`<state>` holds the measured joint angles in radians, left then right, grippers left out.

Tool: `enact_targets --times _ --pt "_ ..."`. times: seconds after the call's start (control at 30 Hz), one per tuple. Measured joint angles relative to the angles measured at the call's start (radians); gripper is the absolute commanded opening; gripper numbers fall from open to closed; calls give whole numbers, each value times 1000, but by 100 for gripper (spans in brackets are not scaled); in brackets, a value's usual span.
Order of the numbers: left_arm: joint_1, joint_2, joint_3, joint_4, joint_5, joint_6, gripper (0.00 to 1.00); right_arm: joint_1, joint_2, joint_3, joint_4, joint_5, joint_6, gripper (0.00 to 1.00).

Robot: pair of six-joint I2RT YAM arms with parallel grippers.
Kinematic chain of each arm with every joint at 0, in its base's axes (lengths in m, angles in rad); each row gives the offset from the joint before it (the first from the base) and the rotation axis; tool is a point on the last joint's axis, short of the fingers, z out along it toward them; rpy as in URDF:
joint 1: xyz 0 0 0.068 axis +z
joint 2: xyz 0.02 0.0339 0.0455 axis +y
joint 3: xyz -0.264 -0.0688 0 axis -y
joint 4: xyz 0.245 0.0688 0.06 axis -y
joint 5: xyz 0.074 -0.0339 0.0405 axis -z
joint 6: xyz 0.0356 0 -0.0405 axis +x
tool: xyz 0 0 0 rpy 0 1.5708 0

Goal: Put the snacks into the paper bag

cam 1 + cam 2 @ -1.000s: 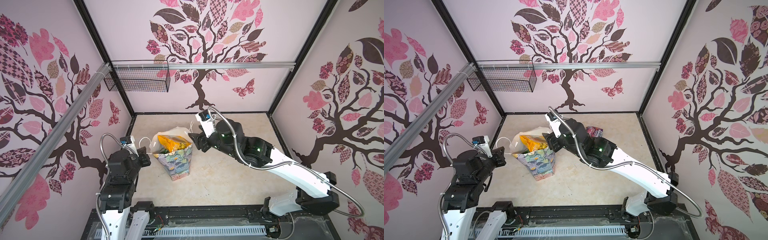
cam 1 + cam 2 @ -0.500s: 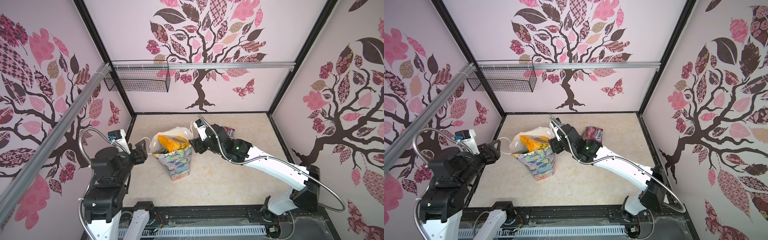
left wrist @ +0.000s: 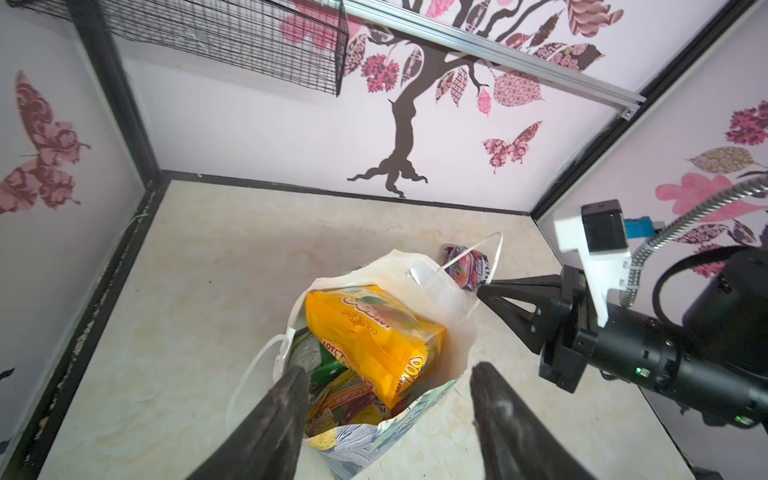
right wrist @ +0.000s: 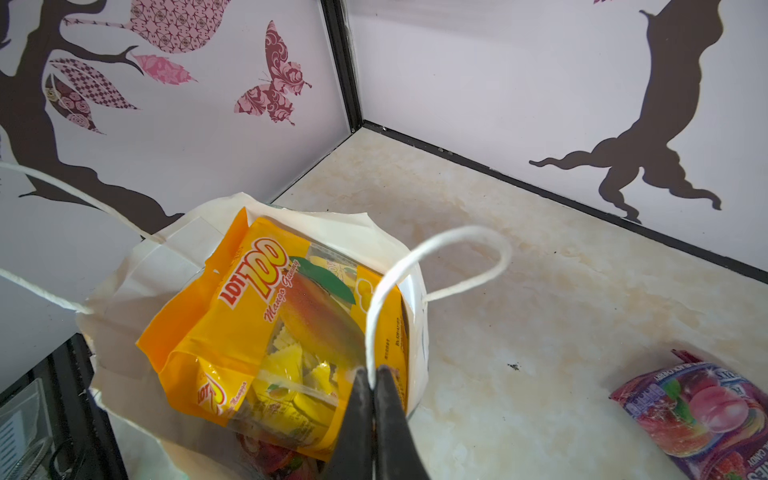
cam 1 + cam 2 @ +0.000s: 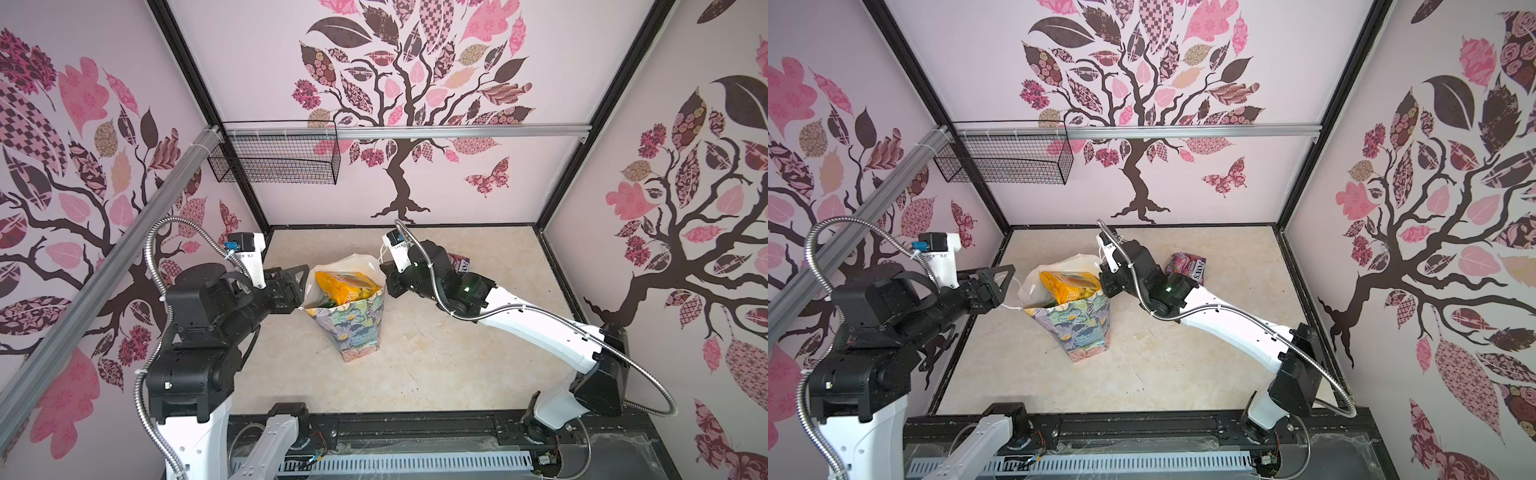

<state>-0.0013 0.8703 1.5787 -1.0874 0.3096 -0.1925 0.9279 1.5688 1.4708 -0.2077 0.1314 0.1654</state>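
Observation:
The floral paper bag (image 5: 358, 330) (image 5: 1080, 328) stands upright mid-floor, its white inside (image 4: 137, 266) showing. An orange snack pouch (image 5: 347, 286) (image 3: 365, 332) (image 4: 266, 324) tops several others inside it. A purple snack pouch (image 5: 1187, 268) (image 4: 698, 415) lies on the floor behind my right arm. My right gripper (image 4: 372, 374) (image 5: 384, 272) is shut on the bag's white cord handle (image 4: 436, 241) at the right rim. My left gripper (image 3: 390, 374) (image 5: 301, 286) is open beside the bag's left rim, holding nothing. The other cord handle (image 3: 257, 365) hangs loose by one finger.
A black wire basket (image 5: 274, 162) (image 5: 1005, 162) hangs from the metal rail (image 5: 457, 132) on the back wall at the left. Patterned walls close in the beige floor (image 5: 436, 365) on three sides. A black frame (image 5: 415, 428) runs along the front.
My left gripper has opened and its arm has risen beside the bag. The right arm has stretched lower toward the bag, and its gripper has shut on the cord handle.

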Motion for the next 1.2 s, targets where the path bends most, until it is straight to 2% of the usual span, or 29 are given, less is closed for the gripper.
enact_targets --times 0.1,0.23,0.33,0.5,0.63,0.8,1.2 --pt "-72 44 1 9 -8 7 54 0 0 -1 2 -13 -6 0" --pt "-309 190 53 -36 -167 36 47 0 -5 -16 18 -22 -8 0" --pt "-421 346 135 -89 -264 62 40 0 -6 -25 27 -26 -12 0" --pt "-444 564 256 -212 -352 87 33 0 -19 -45 37 -39 -19 0" --pt "-463 653 304 -270 -374 105 26 0 -51 -83 40 -45 -35 0" --pt "-474 681 287 -322 -402 121 14 0 -89 -114 39 -45 -59 0" --pt "-475 660 142 -402 -448 76 10 -1 -152 -177 35 -39 -83 0"
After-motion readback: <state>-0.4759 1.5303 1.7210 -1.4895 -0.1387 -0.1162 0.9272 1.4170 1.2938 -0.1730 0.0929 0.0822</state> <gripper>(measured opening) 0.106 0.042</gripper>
